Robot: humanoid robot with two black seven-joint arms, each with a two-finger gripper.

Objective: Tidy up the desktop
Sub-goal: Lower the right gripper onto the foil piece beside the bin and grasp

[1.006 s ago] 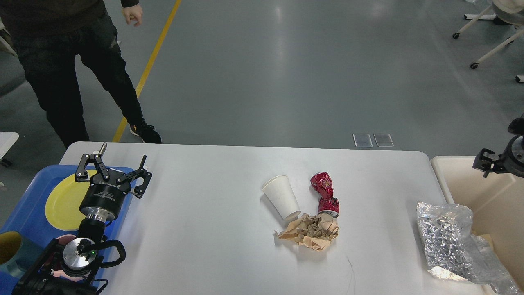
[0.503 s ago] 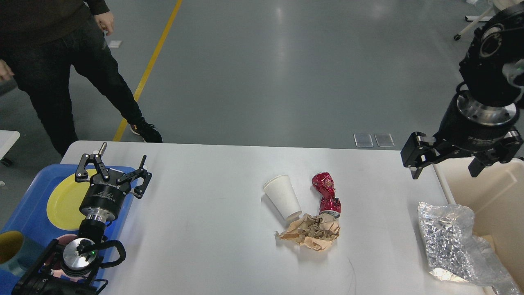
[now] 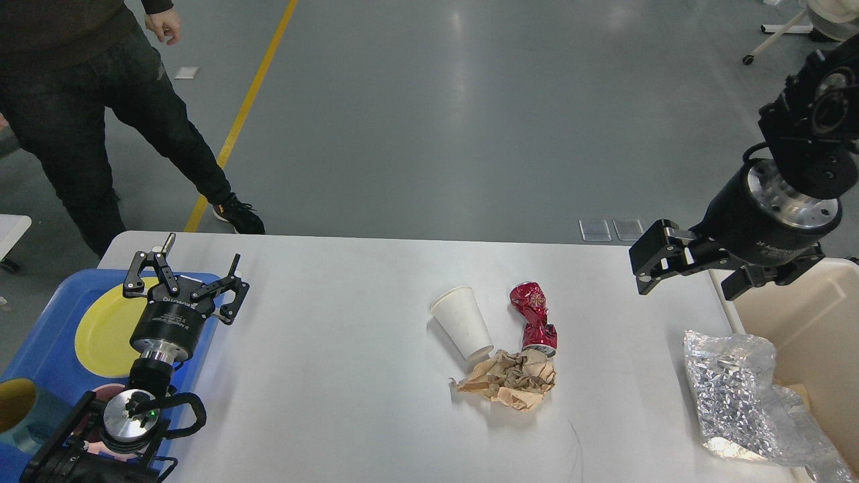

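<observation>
Litter waits at the centre of the desktop (image 3: 349, 376), the broad white surface spanning our view: a white paper cup (image 3: 462, 322) lying tipped over, a crushed red can (image 3: 535, 317) just beside it, and a wad of crumpled brown paper (image 3: 510, 380) touching both. Our right gripper (image 3: 691, 276), a second ago barely in view at the right edge, has swung in above the table's right end, fingers spread apart and empty, now hanging between the rubbish and the beige bin (image 3: 805, 322). A silver foil bag (image 3: 738, 396) lies over the bin's near rim. We judge that the next pickup is starting. Our left gripper (image 3: 184, 276) stays parked, fingers apart, above the blue tray (image 3: 40, 349) with its yellow plate (image 3: 104, 335). A bystander (image 3: 87, 114) stands beyond the far left corner.
</observation>
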